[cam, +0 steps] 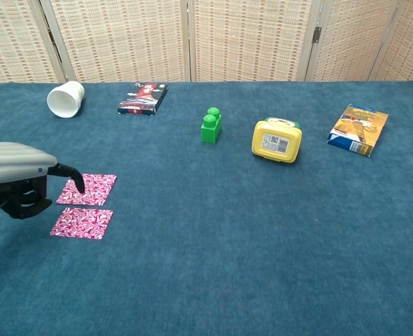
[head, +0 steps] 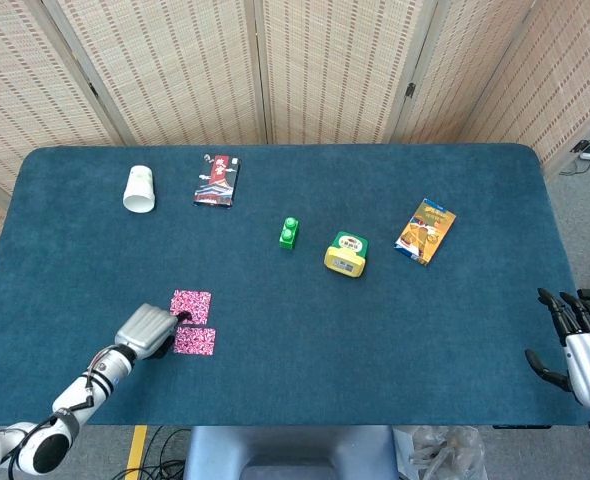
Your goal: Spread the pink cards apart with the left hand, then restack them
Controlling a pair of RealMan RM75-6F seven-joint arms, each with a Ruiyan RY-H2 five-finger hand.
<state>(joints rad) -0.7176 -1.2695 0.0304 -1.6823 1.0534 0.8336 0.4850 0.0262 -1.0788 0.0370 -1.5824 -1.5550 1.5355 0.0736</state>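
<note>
Pink cards: they lie flat on the blue bench (head: pixel 395 340) near its front left corner, the far pile (cam: pixel 87 189) and the near card (cam: pixel 81 222) just apart, with a thin strip of cloth showing between them. Despite that gap, the spreading is not done: another card is still to be slid off the far pile before the restacking.

Left robot hand (cam: pixel 14 182): low over the bench just left of the cards, fingers curled in, one dark fingertip (cam: pixel 78 183) reaching onto the left part of the far pile. Whether it presses or only hovers there I cannot tell; it holds nothing.

Risk, sliding: the cards are thin and flat on a napped cloth. A fingertip pushing one toward the other may butt edge against edge and shove both along instead of riding one over the other.

Risk, skew: contact sits near one edge of the far pile, so a drag from there could turn the card, leaving a crooked stack.

Risk, pressure: too light a press and the fingertip slips off the glossy face; too hard and the card may buckle or catch in the cloth.

Risk, bench edge: the near card lies toward the front of the bench, so an overlong pull that way could carry it off.

Other things: white cup (head: pixel 139 188), dark packet (head: pixel 216 179), green block (head: pixel 289 232), yellow box (head: pixel 346 254) and orange packet (head: pixel 425 230) stand well apart, so collision seems unlikely.

Right robot hand (head: pixel 580 345): at the far right edge, off the bench, fingers apart and empty.
</note>
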